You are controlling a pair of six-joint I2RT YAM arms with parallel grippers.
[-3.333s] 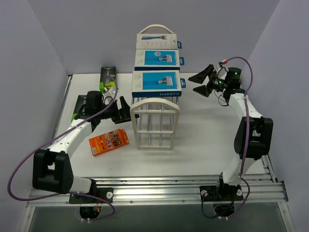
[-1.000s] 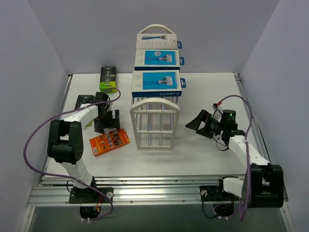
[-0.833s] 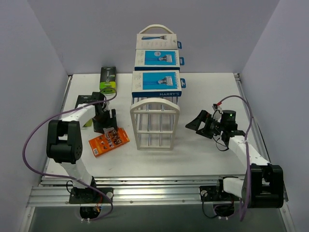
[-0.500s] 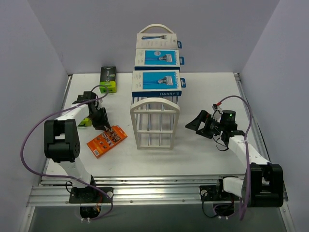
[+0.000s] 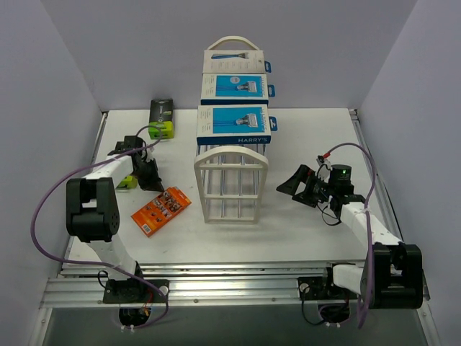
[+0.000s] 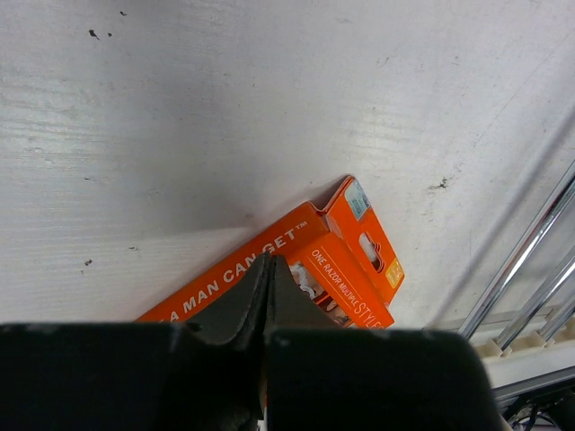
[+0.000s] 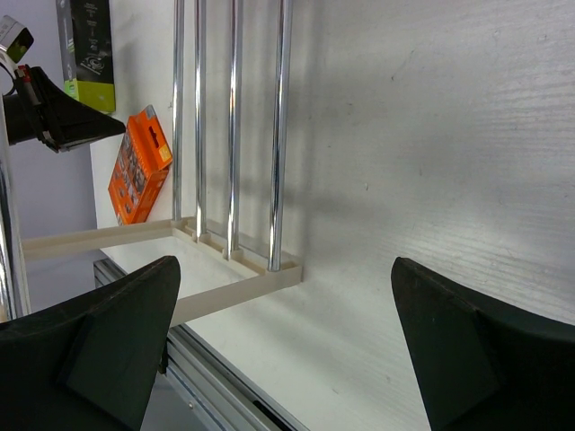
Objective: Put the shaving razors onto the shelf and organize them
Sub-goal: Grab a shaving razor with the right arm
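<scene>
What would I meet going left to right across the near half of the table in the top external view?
Orange razor box → shelf → right gripper, jaws open. The left gripper and the black-and-lime box overlap the orange box sideways, so I've left them out.

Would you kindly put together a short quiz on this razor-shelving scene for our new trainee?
1. True or false: the orange box lies on the table, on the left arm's side of the shelf.
2. How many razor boxes sit on the shelf?
3. The left tool is shut, right by the orange box. The right tool is: A) shut on a box, B) open and empty, C) out of view.
Key: 1 true; 2 three; 3 B.
</scene>
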